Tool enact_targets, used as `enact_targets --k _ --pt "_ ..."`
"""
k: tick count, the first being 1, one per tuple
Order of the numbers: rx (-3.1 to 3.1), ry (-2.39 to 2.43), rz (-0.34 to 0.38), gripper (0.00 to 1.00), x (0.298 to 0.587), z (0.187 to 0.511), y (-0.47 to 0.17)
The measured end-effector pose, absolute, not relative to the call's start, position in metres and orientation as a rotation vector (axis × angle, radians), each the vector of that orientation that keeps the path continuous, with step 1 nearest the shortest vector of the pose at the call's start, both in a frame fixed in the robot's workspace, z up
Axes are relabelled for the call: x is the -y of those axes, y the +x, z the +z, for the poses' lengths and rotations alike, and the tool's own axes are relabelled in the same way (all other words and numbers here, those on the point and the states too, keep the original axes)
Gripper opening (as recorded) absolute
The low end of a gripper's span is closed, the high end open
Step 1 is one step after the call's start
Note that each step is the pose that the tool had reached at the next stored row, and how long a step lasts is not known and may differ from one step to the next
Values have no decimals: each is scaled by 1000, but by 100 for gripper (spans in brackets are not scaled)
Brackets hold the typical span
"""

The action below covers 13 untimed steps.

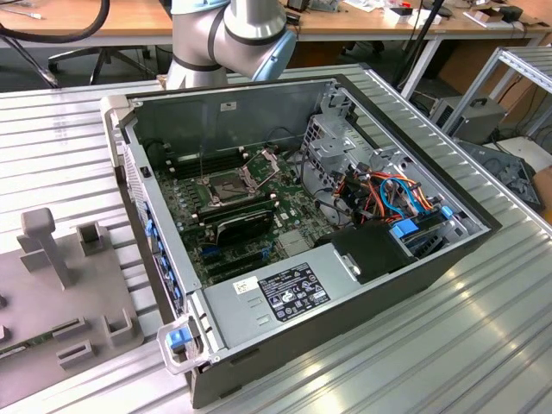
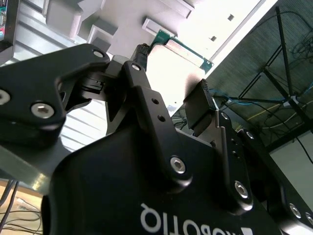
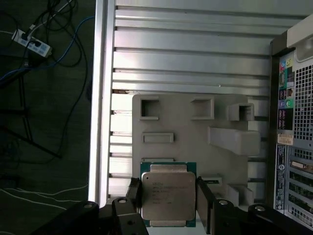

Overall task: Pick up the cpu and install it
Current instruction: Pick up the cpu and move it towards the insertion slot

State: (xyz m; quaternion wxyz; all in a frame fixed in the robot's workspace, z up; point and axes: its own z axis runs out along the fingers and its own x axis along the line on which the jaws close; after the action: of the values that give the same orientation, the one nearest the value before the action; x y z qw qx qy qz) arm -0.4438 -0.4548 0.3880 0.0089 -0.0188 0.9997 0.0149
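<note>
- Silver-grey metal over a green board: found the cpu held between the gripper's fingers, up above the pale grey tray on the ribbed aluminium table.
- Found the gripper straddling the chip, jaws parted to about its width, with one of the fingers against each of two opposite edges. Saw the chip held and lifted.
- Judged the thin edges the chief hazard. Little there to bite on, so an uneven or off-centre hold could tip the chip or lose it on the way over.
- Judged too hard a squeeze a danger to the green board.
- Placed the tray, in the exterior view, at 8 o'clock from the open computer case, and the arm at 12 o'clock of the case.
- Saw raised blocks on the tray, with bare tray between. Noted the table's edge close by on one side and the case's rear panel well apart on the other.
- Saw the socket at about 10 o'clock inside the case, with its metal frame standing open and free room overhead. Found it hemmed by the case wall at 12 o'clock and by cables farther off at 3 o'clock.
- Judged a tilted or wrongly turned seating liable to harm the socket.
</note>
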Motion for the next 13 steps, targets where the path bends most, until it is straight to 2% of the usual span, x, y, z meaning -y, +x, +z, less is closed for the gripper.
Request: enact_targets --k 13 --pt "-3123 -59 47 55 455 402 -443"
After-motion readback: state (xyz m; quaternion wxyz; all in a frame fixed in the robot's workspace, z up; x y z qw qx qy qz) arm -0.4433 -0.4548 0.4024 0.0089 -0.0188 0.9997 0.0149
